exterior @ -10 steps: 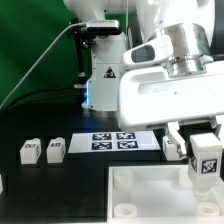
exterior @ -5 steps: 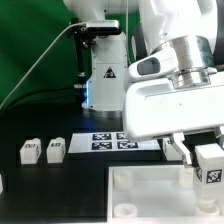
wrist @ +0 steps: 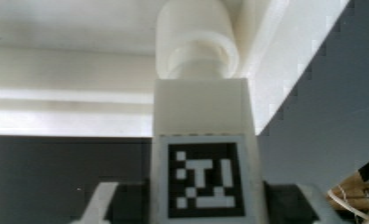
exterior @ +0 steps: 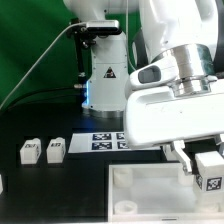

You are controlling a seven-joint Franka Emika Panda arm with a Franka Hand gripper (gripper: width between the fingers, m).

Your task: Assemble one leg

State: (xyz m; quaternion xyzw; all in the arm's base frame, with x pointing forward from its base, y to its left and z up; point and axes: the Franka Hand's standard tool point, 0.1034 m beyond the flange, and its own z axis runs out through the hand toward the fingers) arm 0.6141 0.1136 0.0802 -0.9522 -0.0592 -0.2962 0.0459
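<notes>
As I judge it, the task is well past its midpoint but not finished. The leg (exterior: 211, 172) is off the table and carried in the gripper (exterior: 207, 157), at about four o'clock in the exterior view. It hangs over the right-hand part of the white tray-like piece (exterior: 150, 184), which fills the span from four to six o'clock. Picking up and carrying look done. What seems left is to seat the leg in its socket, fix it there and let go. In the wrist view the leg (wrist: 206, 120) runs straight away from the camera with its black-and-white tag facing the lens. Its far end lines up with a round corner socket (wrist: 199, 45) of the tray-like piece (wrist: 65, 70). Whether the tip has entered that socket or only hovers at its mouth cannot be told from either picture. The jaws are drawn in on the leg, pinching its square tagged end. In the wrist view the gripper (wrist: 204, 205) shows its fingers (wrist: 106, 203) at the leg's two sides. A loose post (exterior: 28, 151) and a second loose post (exterior: 55, 149) lie on the table near nine o'clock, well apart from the arm. The marker board (exterior: 106, 141) lies flat near the centre.
</notes>
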